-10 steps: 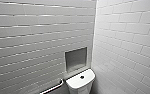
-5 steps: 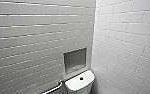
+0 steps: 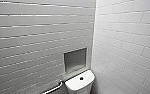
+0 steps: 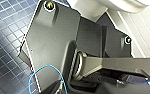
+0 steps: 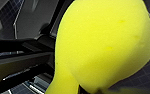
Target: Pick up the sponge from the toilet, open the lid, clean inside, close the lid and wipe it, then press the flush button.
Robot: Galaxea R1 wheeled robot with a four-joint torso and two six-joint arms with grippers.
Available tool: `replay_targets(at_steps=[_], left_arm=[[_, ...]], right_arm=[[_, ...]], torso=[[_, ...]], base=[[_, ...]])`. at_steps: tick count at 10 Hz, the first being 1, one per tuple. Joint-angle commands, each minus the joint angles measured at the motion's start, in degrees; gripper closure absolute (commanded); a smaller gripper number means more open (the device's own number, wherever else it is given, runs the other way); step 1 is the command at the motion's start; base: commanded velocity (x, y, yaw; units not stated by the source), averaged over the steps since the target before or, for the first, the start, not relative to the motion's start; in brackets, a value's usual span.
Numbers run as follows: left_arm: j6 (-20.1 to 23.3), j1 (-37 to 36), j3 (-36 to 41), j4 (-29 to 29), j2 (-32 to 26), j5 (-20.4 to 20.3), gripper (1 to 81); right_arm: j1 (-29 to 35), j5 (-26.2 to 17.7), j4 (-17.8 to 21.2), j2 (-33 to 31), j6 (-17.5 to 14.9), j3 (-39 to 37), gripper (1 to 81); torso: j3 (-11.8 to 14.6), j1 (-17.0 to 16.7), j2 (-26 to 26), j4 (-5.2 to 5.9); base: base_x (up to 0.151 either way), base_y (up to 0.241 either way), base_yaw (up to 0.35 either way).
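The right end effector [image 5: 74, 86] pinches one yellow sponge [image 5: 103, 45] above dark blue floor tiles [image 5: 146, 72]; the state of the left end effector [image 4: 133, 78] cannot be told. Farther off, one white toilet [image 3: 77, 86] stands in the tiled corner, one dark flush button [image 3: 81, 78] on its top, below one wall niche [image 3: 75, 60].

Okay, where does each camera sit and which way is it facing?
Head view: high on the robot, facing forward and down into a tiled corner, onto the toilet and its flush button.
Left wrist view: on the left wrist, looking past the robot's dark plate at the blue tiled floor.
Right wrist view: on the right wrist, the sponge close before it, dark robot parts beside.
Shared: both wrist views catch the floor.
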Motion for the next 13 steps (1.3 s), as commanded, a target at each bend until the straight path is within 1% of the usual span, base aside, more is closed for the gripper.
replay_targets(at_steps=[1, 2, 3, 4, 5, 6, 7, 8, 9, 11, 12, 13], left_arm=[[-1.95, -3.54, 0.55, -0.73, -4.83, -8.81, 1.0], [-2.83, -4.33, 0.72, -0.73, -5.79, -8.90, 1.0], [-3.09, -5.46, 1.85, -0.73, -6.84, -8.81, 1.0], [-3.70, -7.23, 4.22, -0.82, -8.59, -8.72, 1.0], [-5.98, -9.16, 7.82, -0.73, -11.14, -8.38, 1.0], [-7.92, -11.19, 14.14, -0.38, -15.27, -8.02, 1.0], [-8.62, -13.38, 19.75, -0.38, -18.34, -7.07, 1.0], [-8.81, -15.75, 25.95, -0.38, -21.36, -3.36, 1.0], [-8.81, -18.64, 32.12, -0.72, -23.79, 1.76, 1.0], [-8.90, -24.46, 42.98, -0.99, -27.24, 10.07, 1.0], [-8.90, -27.26, 46.48, -1.52, -27.86, 13.13, 1.0], [-8.90, -29.91, 49.59, -1.61, -28.04, 15.36, 1.0]], right_arm=[[-0.65, 1.74, -0.36, -9.01, 0.14, 16.05, 81.1], [-1.53, 5.06, -0.27, -14.52, 0.14, 25.67, 81.1], [-1.89, 7.00, -0.35, -16.99, 0.05, 29.48, 81.1], [-1.71, 7.10, -0.19, -17.02, 0.14, 29.07, 81.1], [-1.62, 7.10, -0.36, -16.49, -0.04, 28.54, 81.1], [-1.71, 7.10, -0.19, -15.87, 0.05, 27.75, 81.1], [-1.88, 7.10, -0.01, -15.35, 0.05, 26.62, 81.1], [-1.89, 7.10, 0.08, -14.81, 0.05, 25.37, 81.1], [-1.89, 7.10, 0.17, -14.21, 0.05, 24.42, 81.1], [-1.80, 7.19, 0.17, -12.88, 0.05, 22.04, 81.1], [-1.72, 7.28, 0.17, -12.62, 0.05, 21.60, 81.1], [-1.62, 7.28, 0.17, -12.62, 0.05, 21.42, 81.1]], torso=[[0.00, 0.00, 0.00, 0.00], [0.00, 0.00, 0.00, 0.00], [0.00, 0.00, 0.00, 0.00], [0.00, 0.00, -0.02, 0.00], [0.00, 0.00, 0.00, 0.00], [0.00, 0.00, 0.00, 0.00], [0.00, 0.00, 0.00, 0.00], [0.00, 0.00, 0.00, 0.00], [0.00, 0.00, 0.00, 0.00], [0.00, 0.00, 0.00, 0.00], [0.00, 0.00, 0.00, 0.00], [0.00, 0.00, 0.00, 0.00]], base=[[0.000, 0.000, 0.000], [0.000, 0.000, 0.000], [0.000, 0.000, 0.000], [0.000, 0.000, 0.000], [0.000, 0.000, 0.000], [0.000, 0.000, 0.000], [0.000, 0.000, 0.000], [0.000, 0.000, 0.000], [0.000, 0.000, 0.000], [0.000, 0.000, 0.000], [0.000, 0.000, 0.000], [0.000, 0.000, 0.000]])
